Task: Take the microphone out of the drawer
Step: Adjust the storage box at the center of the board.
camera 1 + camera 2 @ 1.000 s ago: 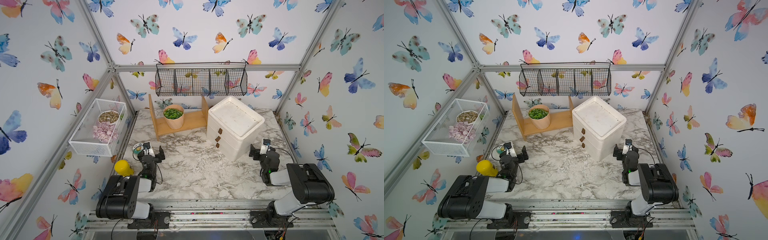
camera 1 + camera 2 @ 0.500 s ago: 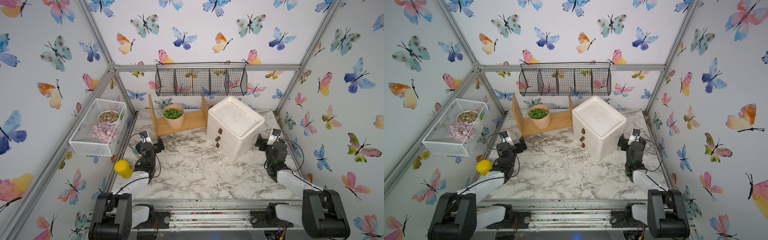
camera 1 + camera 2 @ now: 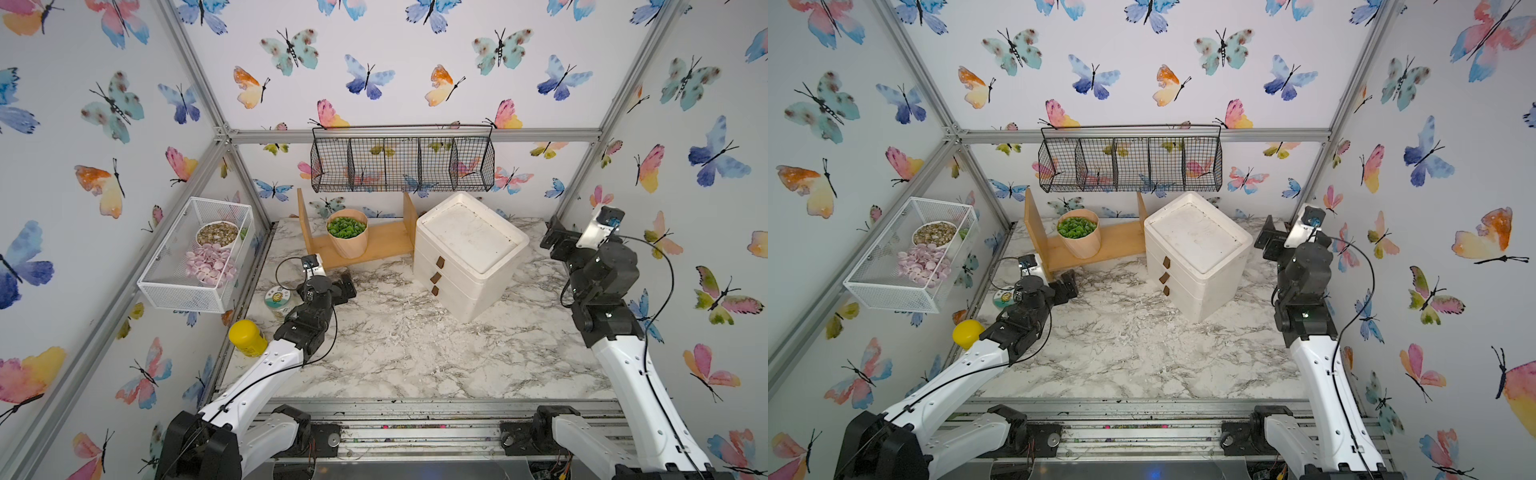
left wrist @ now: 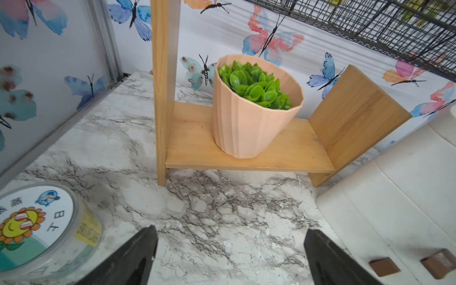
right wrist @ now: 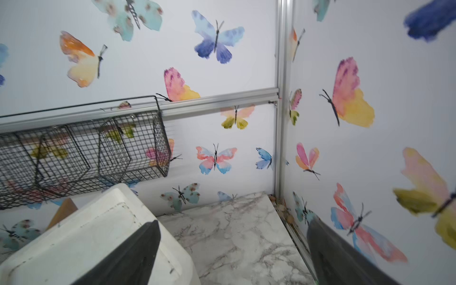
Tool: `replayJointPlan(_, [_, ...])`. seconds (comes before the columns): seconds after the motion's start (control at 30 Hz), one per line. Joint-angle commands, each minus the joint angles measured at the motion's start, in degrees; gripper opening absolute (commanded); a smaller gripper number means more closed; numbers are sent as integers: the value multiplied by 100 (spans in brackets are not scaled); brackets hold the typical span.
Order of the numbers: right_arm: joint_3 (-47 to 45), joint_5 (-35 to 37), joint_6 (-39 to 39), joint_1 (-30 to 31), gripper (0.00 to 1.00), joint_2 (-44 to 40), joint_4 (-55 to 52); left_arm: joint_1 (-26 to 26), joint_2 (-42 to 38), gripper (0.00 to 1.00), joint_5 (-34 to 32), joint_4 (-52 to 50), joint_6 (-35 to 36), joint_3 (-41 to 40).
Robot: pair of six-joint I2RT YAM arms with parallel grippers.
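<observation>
In both top views the white drawer unit [image 3: 469, 249] has all three drawers shut, so nothing is done yet; the microphone is unseen, presumably inside one. The left gripper [image 3: 345, 286] hovers low, well apart from the handles [image 3: 436, 277]; the right gripper [image 3: 555, 241] hangs raised just beside the unit. Left wrist view: jaws wide, empty. Right wrist view, somewhat blurred: wide and empty too. Opening a drawer and lifting out remain.

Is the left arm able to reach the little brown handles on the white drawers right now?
Probably yes: the left arm's open fingers hover low over marble, and nothing stands between them and the brown handles, which face that side.
</observation>
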Motion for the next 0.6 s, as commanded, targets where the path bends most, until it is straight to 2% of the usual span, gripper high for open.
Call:
replayJointPlan(0.0, [1258,-1650,-174,18,98,893,-1694,-183,-9,98,389,-585,-611,236])
replayJointPlan(0.1, [2230,-2515,-314,23,96,1683,-2344,-345,-32,98,575,-665,-763,311])
replayJointPlan(0.2, [2827,-2916,-490,18,95,2230,-2691,-394,-50,98,1036,-703,-906,315])
replayJointPlan(0.4, [3871,-3487,-911,18,89,3299,-3827,-505,-224,98,1501,-733,-1220,24])
replayJointPlan(0.57, [3975,-3526,-1067,20,87,3631,-4003,-527,-434,98,1686,-754,-1114,-148])
